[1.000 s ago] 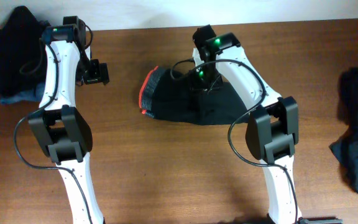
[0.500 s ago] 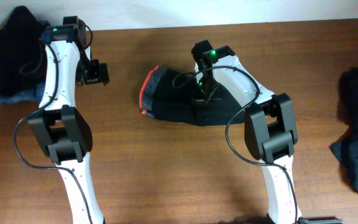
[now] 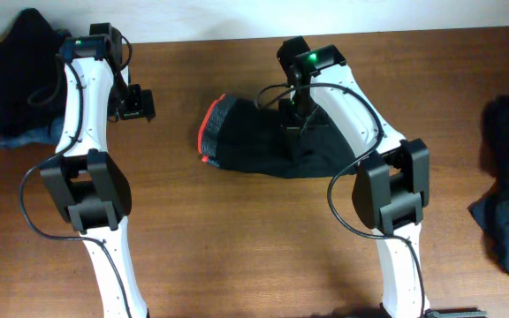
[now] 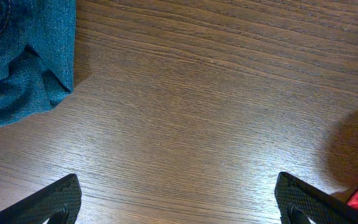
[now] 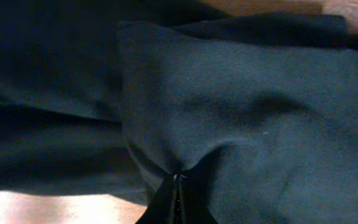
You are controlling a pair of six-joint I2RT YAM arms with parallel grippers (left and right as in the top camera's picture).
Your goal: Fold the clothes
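Right gripper [image 5: 178, 190]: jaws pinched together on a fold of the black fabric garment with red trim [image 3: 246, 141], lying mid-table. Left gripper [image 4: 179, 200]: jaws wide apart above the brown wooden table [image 4: 197, 93], near the blue denim jeans [image 4: 17, 56].

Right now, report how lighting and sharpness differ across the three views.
Overhead: even light, sharp, but the black garment is a detail-less dark mass. Left wrist: crisp grain, a pale sheen on the table. Right wrist: dim, soft; folds barely show where the right gripper pinches.
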